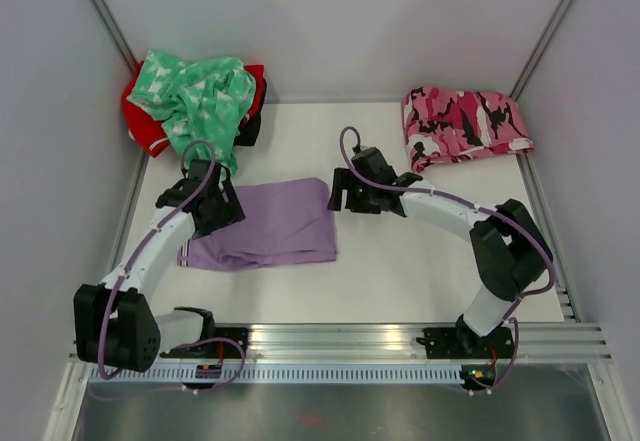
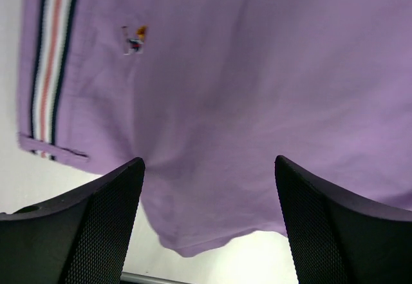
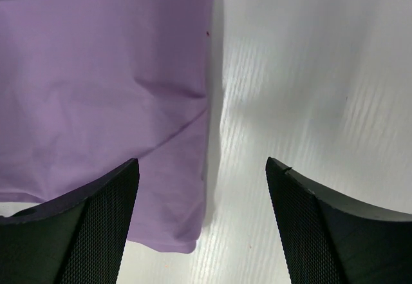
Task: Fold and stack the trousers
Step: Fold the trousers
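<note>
- trousers lying folded flat on the table, centre-left, striped waistband at the left end
- left gripper hovering over the waistband end, fingers spread apart, gripping nothing
- right gripper hanging over the trousers' right edge, fingers apart, empty
- camouflage garment sitting far right; mint-green garment lying on red garment far left

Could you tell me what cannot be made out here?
Top external: the red garment is mostly buried under the mint-green garment.
Top external: the left arm hides part of the trousers.
Left wrist: the embroidered logo is too small and blurred to read.
Right wrist: frame edges cut off the trousers.
</note>
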